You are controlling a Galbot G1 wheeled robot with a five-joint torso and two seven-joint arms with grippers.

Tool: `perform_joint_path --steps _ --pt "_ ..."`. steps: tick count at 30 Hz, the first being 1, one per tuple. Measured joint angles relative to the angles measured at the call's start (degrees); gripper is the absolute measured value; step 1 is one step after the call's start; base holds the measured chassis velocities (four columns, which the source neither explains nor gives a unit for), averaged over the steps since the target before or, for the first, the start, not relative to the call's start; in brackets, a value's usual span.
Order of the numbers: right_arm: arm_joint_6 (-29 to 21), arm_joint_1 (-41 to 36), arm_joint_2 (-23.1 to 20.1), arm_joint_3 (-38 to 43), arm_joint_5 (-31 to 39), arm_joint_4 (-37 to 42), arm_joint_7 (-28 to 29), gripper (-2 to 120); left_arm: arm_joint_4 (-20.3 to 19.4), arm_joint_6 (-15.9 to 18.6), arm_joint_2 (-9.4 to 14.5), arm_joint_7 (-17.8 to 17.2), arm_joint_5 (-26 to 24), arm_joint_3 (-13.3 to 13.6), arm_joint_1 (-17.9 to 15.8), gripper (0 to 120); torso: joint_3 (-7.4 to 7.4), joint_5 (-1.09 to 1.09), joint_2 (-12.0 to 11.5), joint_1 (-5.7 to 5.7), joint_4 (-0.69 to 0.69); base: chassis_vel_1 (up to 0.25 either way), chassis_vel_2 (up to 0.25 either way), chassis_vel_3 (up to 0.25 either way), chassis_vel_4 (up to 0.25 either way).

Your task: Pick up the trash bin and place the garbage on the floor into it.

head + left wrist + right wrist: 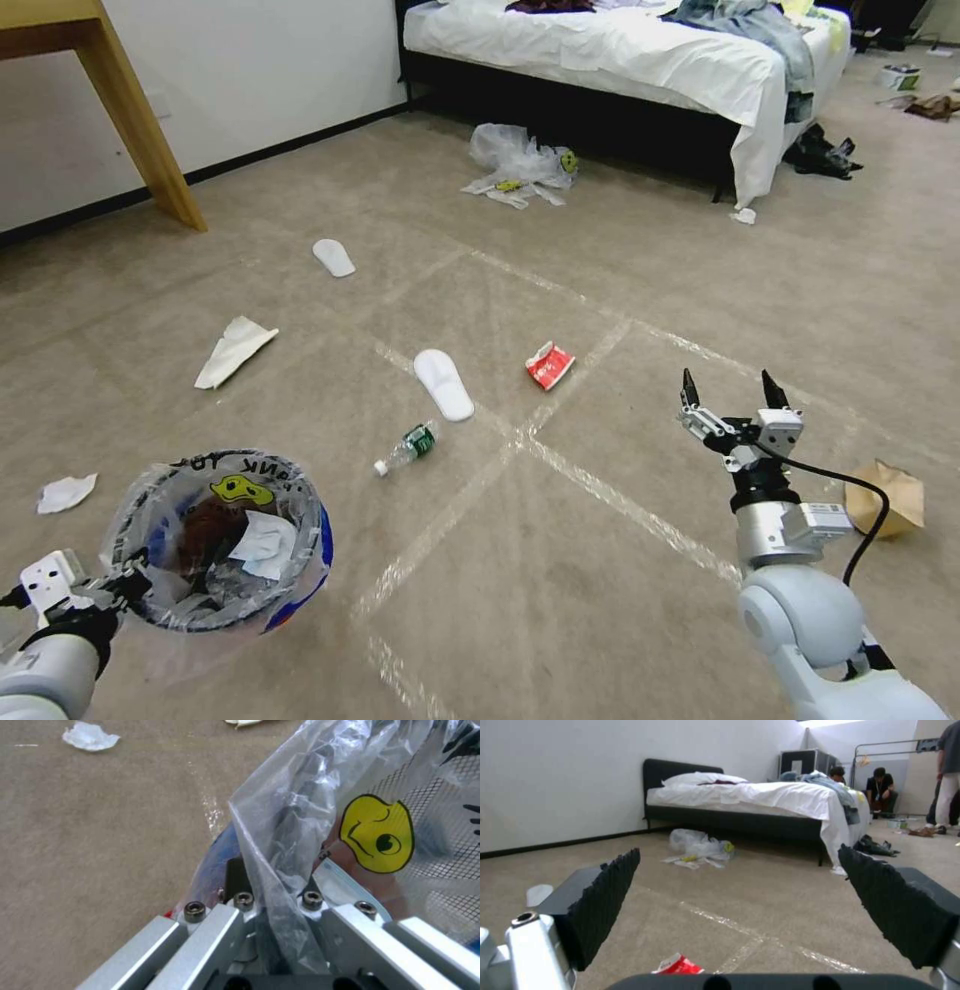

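The trash bin (225,545) is held off the floor (600,560) at the lower left of the head view by the left gripper (125,590), which is clamped on the near rim through the clear plastic liner. In the left wrist view the rim and the liner (300,817) are seen pinched between the closed fingers (235,873), with the yellow face print just beside them. Crumpled white paper (262,545) and some brown waste are seen inside the bin. The right gripper (735,390) is held above the carpet at the right, its black fingers (605,896) spread wide with nothing between them, pointed toward the bed (620,50). Litter is scattered over the carpet: a red wrapper (549,364) lies just ahead and to the left of the right gripper, a white slipper (444,383) lies across a tape line (620,505) near the middle, and a small plastic bottle (405,448) lies just beside it. A second slipper (333,257) is seen farther off, a folded white paper (233,350) to the left, and a crumpled white scrap (66,492) near the bin. A brown paper bag (885,497) rests at the right, and a heap of clear plastic bags (520,160) lies before the bed. A wooden desk leg (140,130) stands at the upper left.
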Motion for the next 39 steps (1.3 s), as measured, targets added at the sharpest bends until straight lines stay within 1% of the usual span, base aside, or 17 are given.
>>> perform_joint_path --steps 13,39 --pt "0.2 0.7 0.2 -0.8 -0.3 -0.9 0.3 100 0.3 0.0 0.1 -0.1 -0.5 -0.1 -0.3 1 0.00 0.00 0.0 0.00 0.01 -0.087 0.098 0.078 -0.084" --pt "0.1 1.0 -0.2 -1.0 -0.1 -1.3 0.6 100 0.2 0.1 -0.2 -0.1 -0.4 -0.3 0.2 1 -0.01 0.00 0.0 0.00 0.01 0.000 0.000 0.000 0.000"
